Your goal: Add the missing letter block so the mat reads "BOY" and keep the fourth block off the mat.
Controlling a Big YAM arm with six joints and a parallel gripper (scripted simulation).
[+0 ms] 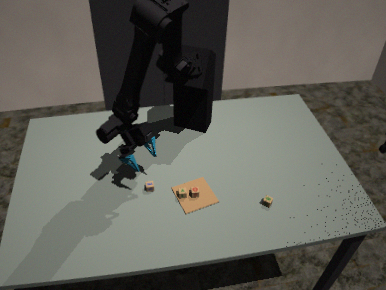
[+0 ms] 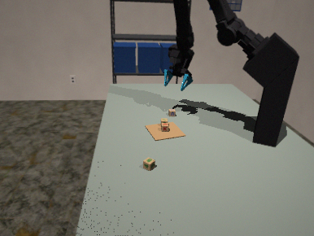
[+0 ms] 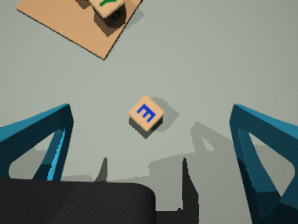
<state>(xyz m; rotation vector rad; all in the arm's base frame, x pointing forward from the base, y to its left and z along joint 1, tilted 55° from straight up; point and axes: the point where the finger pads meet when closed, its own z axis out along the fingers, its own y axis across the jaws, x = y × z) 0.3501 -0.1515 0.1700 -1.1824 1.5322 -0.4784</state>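
Top view: the green-topped block (image 1: 268,201) (image 2: 149,163) sits on the bench (image 1: 260,150) (image 2: 228,183), off the mat (image 1: 205,200) (image 2: 176,134), toward the near right corner. It is a small pale-wood cube, with no long axis; one upright corner points roughly at the near edge, and its sides are skewed to the bench edges. Green marks show on its top and a side; the top letter is too small to read.

The blue-E block (image 1: 150,186) (image 2: 172,112) (image 3: 146,114) lies flat off the mat, on its left corner side, its E slanted in the wrist view. On the mat, the red-O block (image 1: 195,192) (image 2: 165,127) and green-Y block (image 1: 183,192) (image 2: 164,121) (image 3: 108,6) stand side by side, letters up.

The arm (image 1: 137,65) (image 2: 184,28) reaches from the far edge toward the left edge, bent downward. Its claw (image 1: 147,163) (image 2: 174,87) (image 3: 151,112) hangs above the bench, blue fingers spread wide, holding nothing, near the blue-E block.
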